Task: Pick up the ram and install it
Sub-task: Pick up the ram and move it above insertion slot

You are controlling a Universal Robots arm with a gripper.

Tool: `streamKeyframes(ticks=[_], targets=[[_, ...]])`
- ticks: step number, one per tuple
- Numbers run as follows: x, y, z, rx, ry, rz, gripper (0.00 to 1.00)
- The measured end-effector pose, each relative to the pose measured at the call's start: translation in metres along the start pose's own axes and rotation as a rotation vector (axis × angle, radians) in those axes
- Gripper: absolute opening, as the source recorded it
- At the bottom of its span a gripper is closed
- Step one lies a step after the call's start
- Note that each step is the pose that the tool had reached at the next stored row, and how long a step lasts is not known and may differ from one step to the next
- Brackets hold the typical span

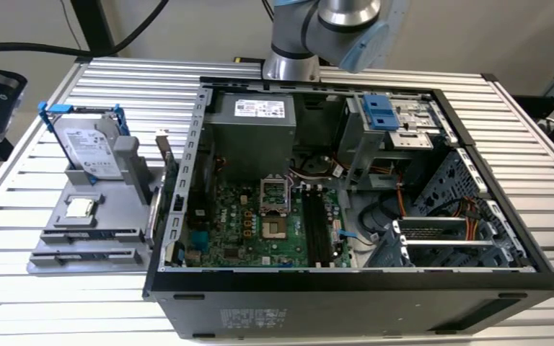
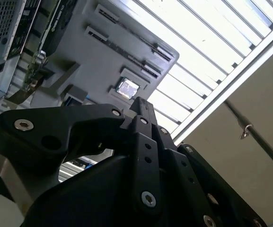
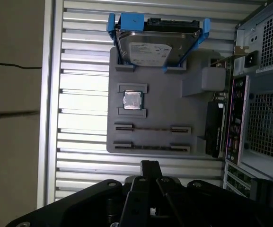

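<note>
**Fig.** Approach to the pick. The black two-finger gripper (image 3: 150, 166) has its fingers pressed together and holds nothing. It hovers beside, and apart from, the grey moulded parts tray (image 3: 164, 113). The ram (image 3: 153, 128), a thin dark circuit-board stick, appears to stand edge-up betw. two clips in the tray, near the small square silver processor chip (image 3: 132, 100). The tray lies at the exterior view's lower left, beside the open black computer case (image 1: 354, 288). Judgement: part the fingers before descent, align w/ the stick's flat faces, grip at mid-length, and lift straight so the clips don't bind.

upright hard drive (image 3: 157, 47) and case wall (image 3: 264, 118) flank the low gray tray (image 3: 167, 111).
</note>
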State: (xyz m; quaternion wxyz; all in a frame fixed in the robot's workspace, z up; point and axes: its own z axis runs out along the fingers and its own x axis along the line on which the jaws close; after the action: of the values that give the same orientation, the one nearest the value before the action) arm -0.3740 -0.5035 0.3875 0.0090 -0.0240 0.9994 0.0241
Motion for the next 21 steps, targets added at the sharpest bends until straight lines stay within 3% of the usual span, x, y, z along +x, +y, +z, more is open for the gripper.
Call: streamKeyframes(ticks=[11, 21], targets=[[0.0000, 0.0000, -0.0001, -0.0001, 0.0000, -0.002, 0.00], [0.0000, 0.0000, -0.0001, -0.0023, 0.0056, -0.117, 0.00]])
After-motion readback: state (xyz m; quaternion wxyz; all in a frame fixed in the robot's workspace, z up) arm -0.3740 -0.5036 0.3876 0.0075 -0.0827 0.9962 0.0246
